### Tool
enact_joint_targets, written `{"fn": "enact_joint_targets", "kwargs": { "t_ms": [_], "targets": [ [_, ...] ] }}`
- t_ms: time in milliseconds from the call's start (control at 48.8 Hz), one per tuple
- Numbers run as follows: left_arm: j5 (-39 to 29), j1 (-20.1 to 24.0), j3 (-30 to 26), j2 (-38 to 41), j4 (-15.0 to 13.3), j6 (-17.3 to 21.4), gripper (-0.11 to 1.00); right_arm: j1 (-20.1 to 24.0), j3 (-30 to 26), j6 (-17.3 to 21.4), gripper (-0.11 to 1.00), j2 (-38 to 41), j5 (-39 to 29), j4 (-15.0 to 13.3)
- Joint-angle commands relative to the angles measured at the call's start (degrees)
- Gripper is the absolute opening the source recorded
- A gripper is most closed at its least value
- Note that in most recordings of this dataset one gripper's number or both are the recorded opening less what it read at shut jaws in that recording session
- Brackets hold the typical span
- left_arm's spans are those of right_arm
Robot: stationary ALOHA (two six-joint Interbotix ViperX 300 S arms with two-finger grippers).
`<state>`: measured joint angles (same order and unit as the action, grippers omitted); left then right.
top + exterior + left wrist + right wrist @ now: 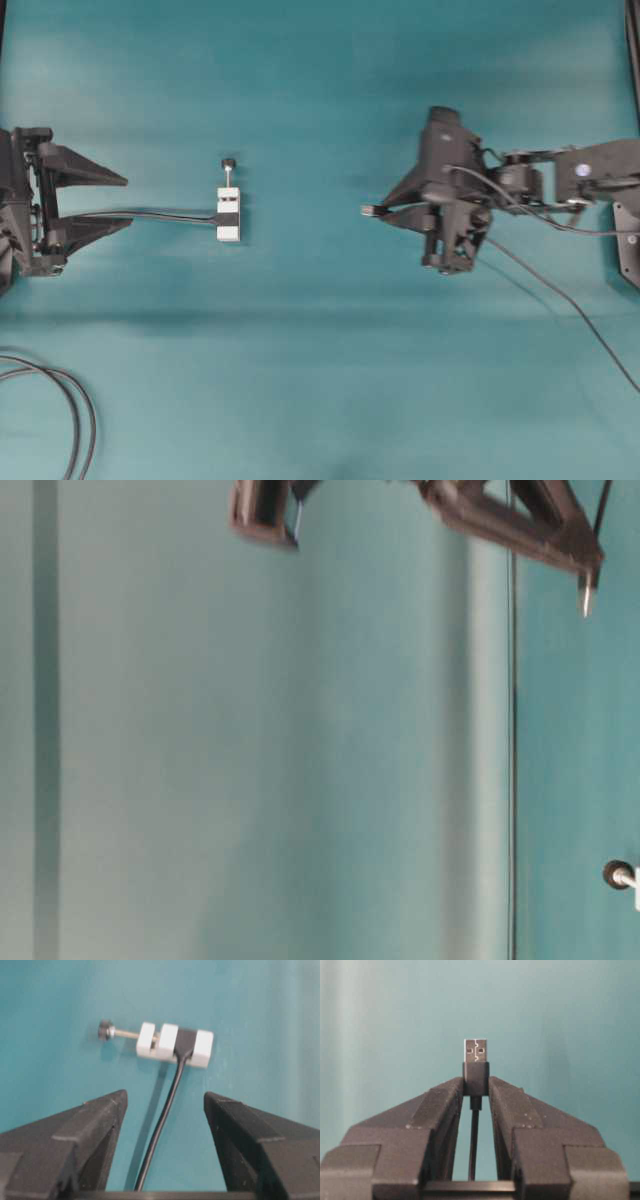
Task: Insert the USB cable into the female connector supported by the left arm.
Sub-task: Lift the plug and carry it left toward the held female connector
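Observation:
The female connector (229,213) is a white block with a black band, lying on the teal table with its knobbed pin (229,163) pointing to the far side. Its black cable (160,213) runs left, between the fingers of the left arm's gripper (128,201). That gripper stands open, well short of the block. In the left wrist view the female connector (170,1045) lies ahead of the left gripper (165,1096), whose jaws stand wide apart and do not touch the cable (172,1085). The right gripper (476,1085) is shut on the USB cable's plug (476,1075). The plug's metal tip (368,210) points left, far from the block.
A thicker black cable (75,400) loops at the table's front left corner. The USB cable (560,295) trails from the right gripper to the right front edge. The table-level view shows the right gripper's fingers (530,525) high up and the connector's knob (617,873) at its right edge.

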<state>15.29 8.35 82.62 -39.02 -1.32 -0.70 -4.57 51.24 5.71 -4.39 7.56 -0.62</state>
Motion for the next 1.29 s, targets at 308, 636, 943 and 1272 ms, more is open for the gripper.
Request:
{"fn": "enact_joint_targets", "kwargs": {
  "t_ms": [308, 636, 943, 1272],
  "targets": [
    [12.66, -0.18, -0.88, 11.16, 0.18, 5.63, 0.72, 0.18, -16.79, -0.35, 0.22, 8.26, -10.46, -0.18],
    [24.08, -0.18, -5.63, 31.55, 0.00, 5.71, 0.72, 0.70, -25.75, -0.35, 0.22, 12.04, -21.97, -4.66],
    [31.11, -0.53, -10.11, 43.59, 0.00, 3.69, 0.72, 0.70, -31.64, -0.35, 0.22, 16.79, -24.35, -5.63],
    [31.11, -0.70, -10.28, 44.91, 0.00, 3.69, 0.72, 0.70, -38.41, -0.44, 0.22, 22.24, -29.18, -5.71]
  ]
}}
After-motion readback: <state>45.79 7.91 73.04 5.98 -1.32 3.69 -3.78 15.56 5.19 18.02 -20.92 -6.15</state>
